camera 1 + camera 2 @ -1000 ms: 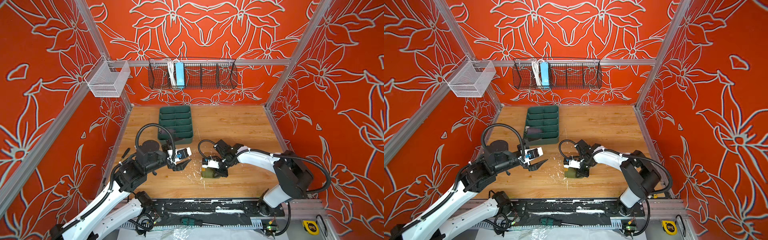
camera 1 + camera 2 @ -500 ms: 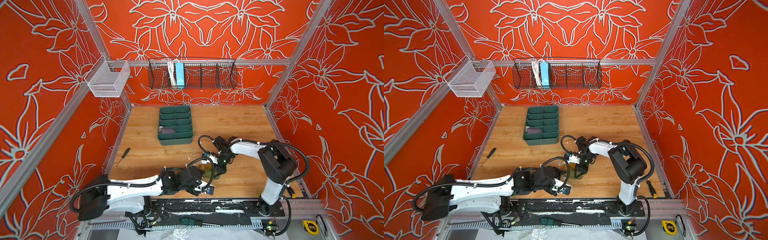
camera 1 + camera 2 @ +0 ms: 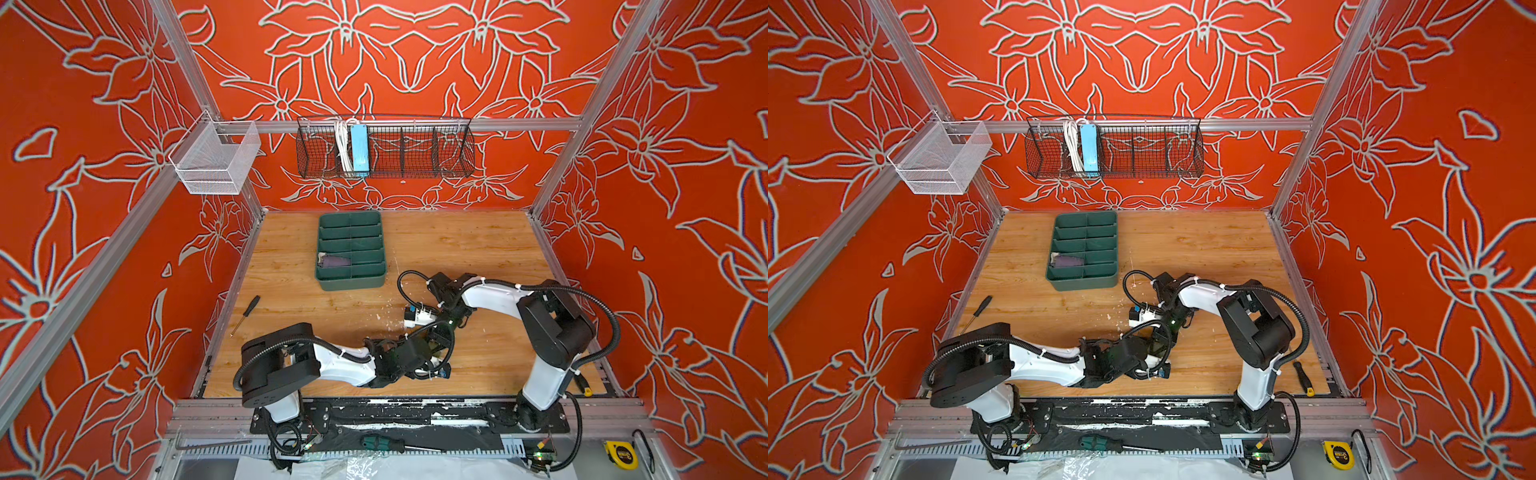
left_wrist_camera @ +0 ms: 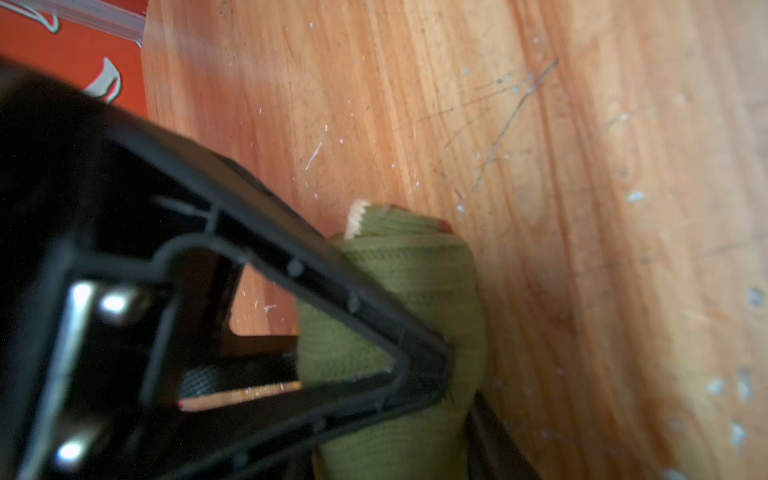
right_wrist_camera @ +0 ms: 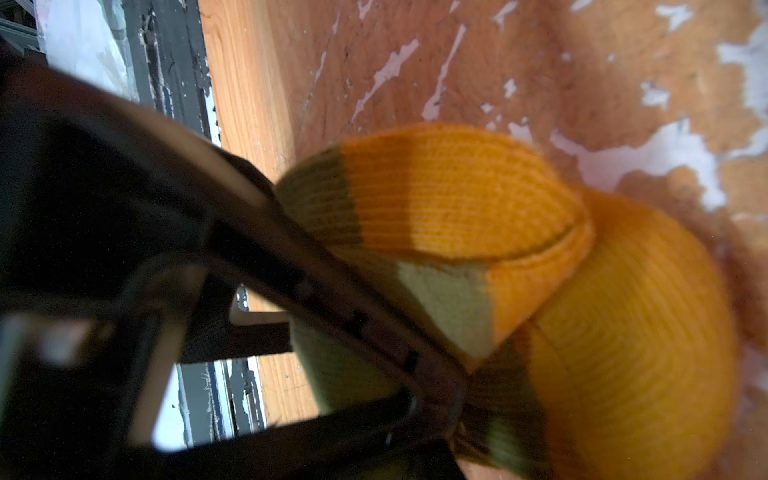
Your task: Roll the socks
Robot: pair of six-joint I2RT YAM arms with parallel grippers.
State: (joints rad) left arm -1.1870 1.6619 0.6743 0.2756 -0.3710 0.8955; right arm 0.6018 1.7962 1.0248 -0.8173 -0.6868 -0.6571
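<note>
Olive green sock (image 4: 399, 291), part-rolled: soft, light knit, prone to unrolling. Right tool (image 5: 444, 419) pinches its mustard toe end; left tool (image 4: 461, 395) straddles the roll, grip uncertain.

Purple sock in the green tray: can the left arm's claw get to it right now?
Probably, but not straight away. The purple sock lies uncovered in the open-topped green tray. But the left claw is down at the green sock, fingers either side of it, so it must leave that first.
</note>
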